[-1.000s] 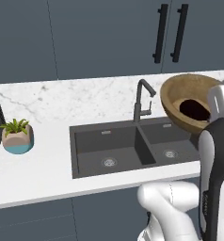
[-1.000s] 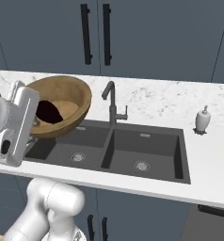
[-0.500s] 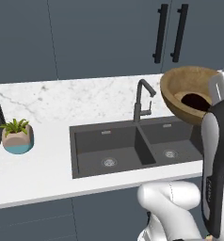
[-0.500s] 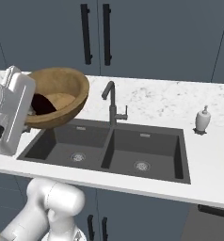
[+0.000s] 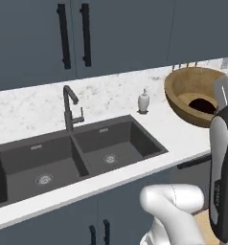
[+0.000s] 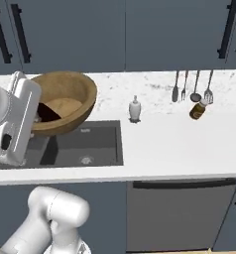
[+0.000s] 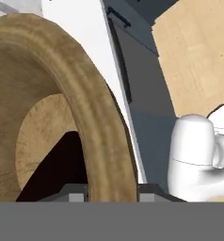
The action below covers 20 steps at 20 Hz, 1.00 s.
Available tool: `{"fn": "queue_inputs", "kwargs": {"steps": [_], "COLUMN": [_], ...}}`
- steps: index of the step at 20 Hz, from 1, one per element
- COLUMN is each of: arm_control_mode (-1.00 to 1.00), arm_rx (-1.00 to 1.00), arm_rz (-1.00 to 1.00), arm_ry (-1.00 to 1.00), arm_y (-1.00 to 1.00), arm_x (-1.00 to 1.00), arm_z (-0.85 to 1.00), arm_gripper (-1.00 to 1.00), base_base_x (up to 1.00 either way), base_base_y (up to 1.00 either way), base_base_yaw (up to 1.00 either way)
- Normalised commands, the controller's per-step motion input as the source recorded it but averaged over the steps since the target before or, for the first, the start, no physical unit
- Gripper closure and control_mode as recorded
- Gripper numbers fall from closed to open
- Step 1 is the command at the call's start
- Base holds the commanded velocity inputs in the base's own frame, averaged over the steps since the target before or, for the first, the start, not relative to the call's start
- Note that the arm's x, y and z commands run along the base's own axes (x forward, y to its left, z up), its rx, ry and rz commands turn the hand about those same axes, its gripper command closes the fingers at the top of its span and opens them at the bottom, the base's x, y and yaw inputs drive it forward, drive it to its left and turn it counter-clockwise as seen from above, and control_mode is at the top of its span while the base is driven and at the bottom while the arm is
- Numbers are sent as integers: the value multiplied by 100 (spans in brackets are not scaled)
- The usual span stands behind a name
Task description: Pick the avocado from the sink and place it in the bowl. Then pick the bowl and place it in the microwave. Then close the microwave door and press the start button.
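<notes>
Wooden and stiff, the bowl (image 5: 195,94) hangs tilted above the tabletop (image 5: 178,136), avocado (image 5: 202,105) inside. Our end effector (image 7: 111,190) pinches its thick rim, a good hold, though it looks heavy.

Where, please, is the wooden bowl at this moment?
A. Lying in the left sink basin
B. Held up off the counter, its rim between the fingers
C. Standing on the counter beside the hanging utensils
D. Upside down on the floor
B: the hand view shows the bowl with its thick rim between the fingers, and the base views show it tilted above the counter.
</notes>
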Motion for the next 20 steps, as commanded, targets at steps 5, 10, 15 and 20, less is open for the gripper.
{"fn": "queue_inputs", "kwargs": {"steps": [5, 10, 15, 20], "arm_control_mode": [100, 100, 100, 100], "arm_rx": [0, 0, 0, 0], "arm_rz": [0, 0, 0, 0], "arm_ry": [0, 0, 0, 0], "arm_y": [0, 0, 0, 0], "arm_x": [0, 0, 0, 0], "arm_z": [0, 0, 0, 0], "arm_gripper": [100, 100, 100, 100], "base_base_x": [-4, 0, 0, 1], "base_base_y": [-12, 0, -22, -64], "base_base_yaw": [-92, -100, -94, -83]}}
